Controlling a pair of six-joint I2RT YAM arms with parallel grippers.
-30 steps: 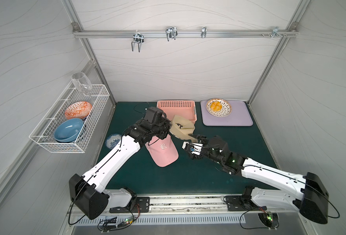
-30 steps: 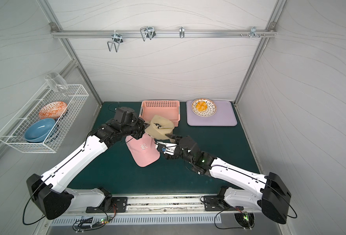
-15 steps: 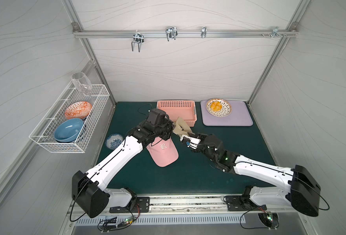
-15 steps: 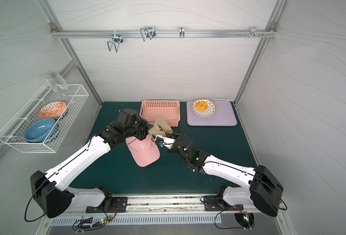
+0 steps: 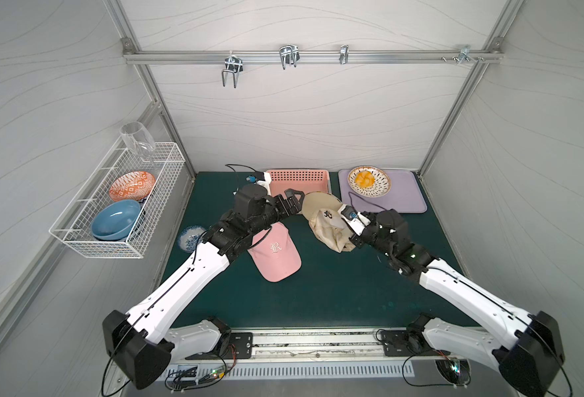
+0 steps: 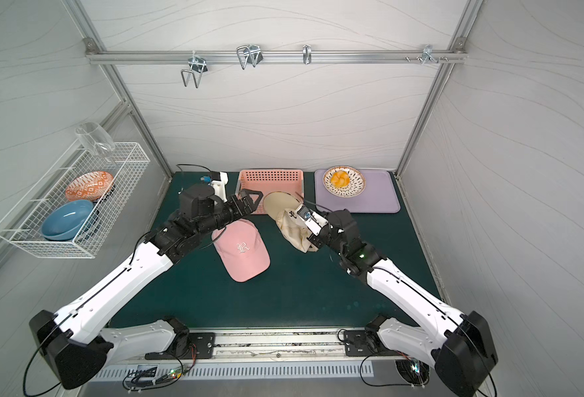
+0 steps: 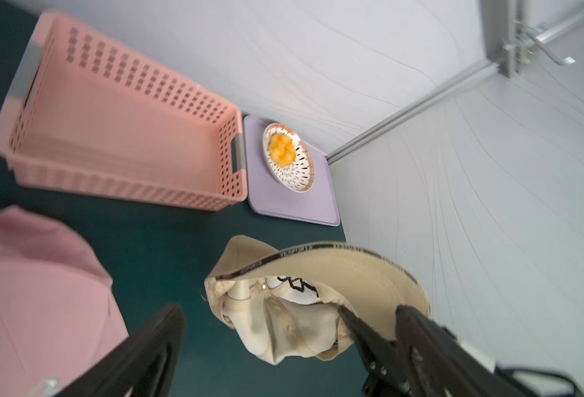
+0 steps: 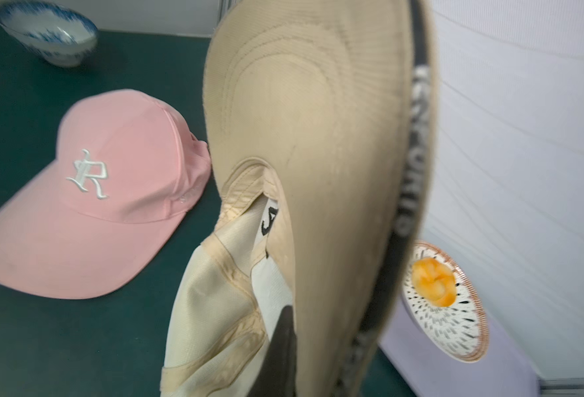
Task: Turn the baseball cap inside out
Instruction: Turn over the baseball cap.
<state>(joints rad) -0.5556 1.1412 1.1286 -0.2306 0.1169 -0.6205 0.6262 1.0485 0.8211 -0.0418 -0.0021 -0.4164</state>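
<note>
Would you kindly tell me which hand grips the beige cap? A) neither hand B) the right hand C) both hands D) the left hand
B: the right hand is shut on the beige cap, while the left hand stands open beside it.

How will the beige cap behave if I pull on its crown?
Probably floppy: the beige cap's crown sags crumpled beside the right gripper. The brim seems stiff, holding its curve unsupported. Likely light: one pinch seems to hold it up.
</note>
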